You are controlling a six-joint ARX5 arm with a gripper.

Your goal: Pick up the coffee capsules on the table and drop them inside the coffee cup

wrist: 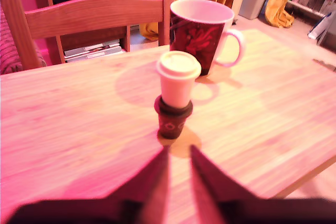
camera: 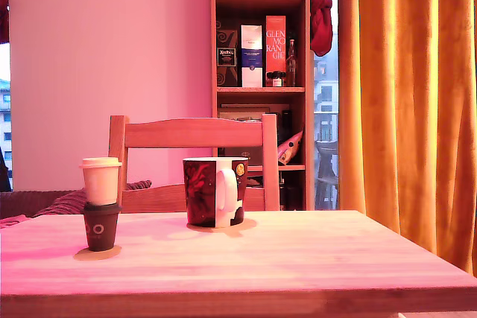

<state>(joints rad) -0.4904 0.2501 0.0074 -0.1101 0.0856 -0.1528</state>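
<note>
The cream-white rimmed capsule [wrist: 178, 83] sits stacked on the dark brown capsule [wrist: 172, 121] near the red-swirled dark mug [wrist: 199, 35] on the light wooden table [wrist: 79, 129]; the dark gripper [wrist: 180, 156] hovers slightly parted, holding nothing.

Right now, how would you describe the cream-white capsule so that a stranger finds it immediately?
Look at the light wooden table and find the large dark mug with the red pattern. Toward the exterior view's left of it stands a small stack of two. The cream-white capsule is the upper one, sitting on the dark brown capsule.
</note>
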